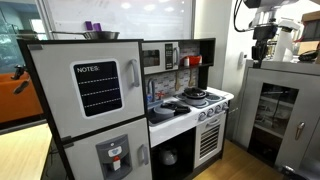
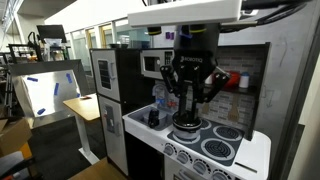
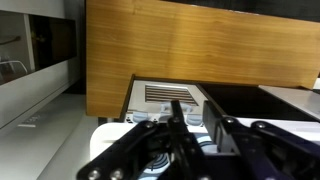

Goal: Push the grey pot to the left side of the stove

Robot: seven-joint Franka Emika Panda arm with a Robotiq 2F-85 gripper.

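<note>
The pot point(image 2: 186, 124) sits on a black burner of the stove point(image 2: 250, 150). It is on the side of the stove next to the sink point(image 1: 163, 112). In both exterior views it stands flat and nothing touches it point(image 1: 195, 96).

The gripper point(image 2: 187, 110) points down. In an exterior view it shows right over the pot, with its fingers point(image 2: 178, 104) just above the pot's rim. In an exterior view from another spot, the gripper point(image 1: 262, 50) hangs high up and off to the side of the toy kitchen, well apart from the stove point(image 1: 215, 103). So I cannot tell how near the pot it really is.

In the wrist view the gripper point(image 3: 197, 140) comes in from the bottom. Its two dark fingers point(image 3: 177, 130) stand apart with a gap between them. Nothing is in the gap, so it holds nothing. Behind it are a brown wood board point(image 3: 190, 50) and a white part with slots point(image 3: 165, 95).

A fridge point(image 1: 90, 100) with a black note board stands beside the sink. A silver frying pan point(image 1: 100, 35) rests on top of it. A microwave point(image 1: 153, 58) sits above the sink.
</note>
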